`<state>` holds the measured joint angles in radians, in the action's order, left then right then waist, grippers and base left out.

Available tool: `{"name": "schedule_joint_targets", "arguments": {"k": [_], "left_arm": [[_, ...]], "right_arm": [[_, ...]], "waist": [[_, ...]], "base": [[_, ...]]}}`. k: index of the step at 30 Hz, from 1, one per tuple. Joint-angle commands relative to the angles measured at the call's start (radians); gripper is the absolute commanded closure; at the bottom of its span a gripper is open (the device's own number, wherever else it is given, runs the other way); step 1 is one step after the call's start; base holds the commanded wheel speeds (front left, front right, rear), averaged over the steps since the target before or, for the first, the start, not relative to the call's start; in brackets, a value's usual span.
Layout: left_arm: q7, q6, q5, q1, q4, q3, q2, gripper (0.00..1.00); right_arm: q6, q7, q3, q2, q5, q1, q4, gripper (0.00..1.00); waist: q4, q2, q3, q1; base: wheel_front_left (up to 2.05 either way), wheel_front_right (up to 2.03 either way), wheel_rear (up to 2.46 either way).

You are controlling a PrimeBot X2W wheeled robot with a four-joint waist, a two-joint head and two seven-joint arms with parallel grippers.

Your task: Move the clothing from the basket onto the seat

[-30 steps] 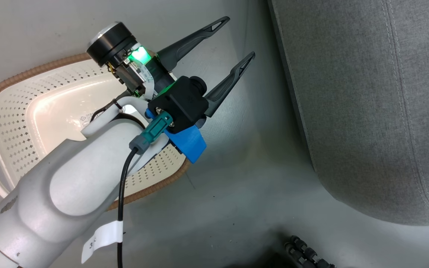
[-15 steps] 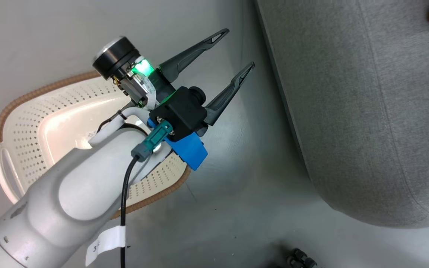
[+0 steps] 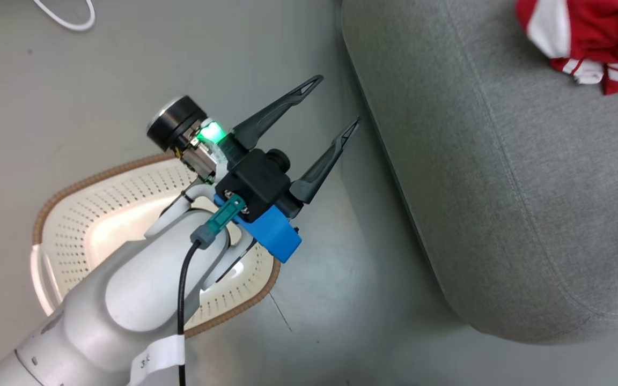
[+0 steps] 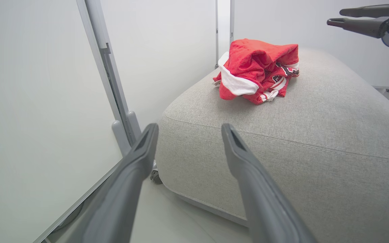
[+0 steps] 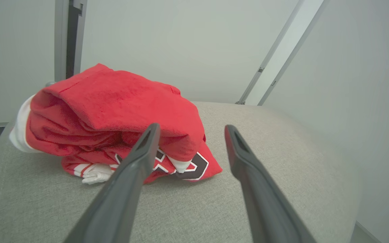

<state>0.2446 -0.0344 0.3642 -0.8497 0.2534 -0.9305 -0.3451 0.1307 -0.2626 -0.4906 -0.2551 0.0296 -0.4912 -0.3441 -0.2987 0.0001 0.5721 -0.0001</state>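
Note:
The clothing lies as a crumpled red heap with white bands on the large grey seat, near its far end. The cream basket stands on the floor to the left of the seat; its visible floor holds nothing and my left forearm covers part of it. My left gripper hangs open and empty over the floor between basket and seat. In the left wrist view the left gripper points at the seat and clothing. My right gripper is open and empty, just above the seat, close to the clothing.
A white cable loops on the grey floor at the far left. Pale wall panels with a metal post stand beside the seat, and a small caster shows under its corner. The right gripper hovers over the seat's far side.
The head camera has swung, so the whole picture has slid down and the clothing has come into view on the seat. My left gripper stays open and empty.

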Motion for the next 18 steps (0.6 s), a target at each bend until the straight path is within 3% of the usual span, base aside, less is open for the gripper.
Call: {"name": "schedule_joint_targets", "arguments": {"k": [1,8,18], "left_arm": [[0.009,0.011,0.011,0.022,0.008,0.012,0.003,0.0],[0.021,0.057,0.038,0.097,0.007,0.091,0.025,0.0],[0.022,0.095,0.004,0.28,-0.067,0.314,0.053,0.0]], "right_arm": [[0.0,-0.003,0.01,0.01,-0.003,0.028,0.03,0.0],[0.0,-0.003,0.085,0.035,-0.004,0.095,0.15,0.0],[0.0,-0.003,0.258,0.056,-0.022,0.14,0.229,0.0]], "waist": [[0.012,-0.0001,-0.05,0.0001],[0.049,-0.0001,-0.141,0.0001],[0.161,-0.0001,-0.266,0.0001]], "base": [[0.0,0.0,0.0],[0.0,0.0,0.0],[0.0,0.0,0.0]]}}
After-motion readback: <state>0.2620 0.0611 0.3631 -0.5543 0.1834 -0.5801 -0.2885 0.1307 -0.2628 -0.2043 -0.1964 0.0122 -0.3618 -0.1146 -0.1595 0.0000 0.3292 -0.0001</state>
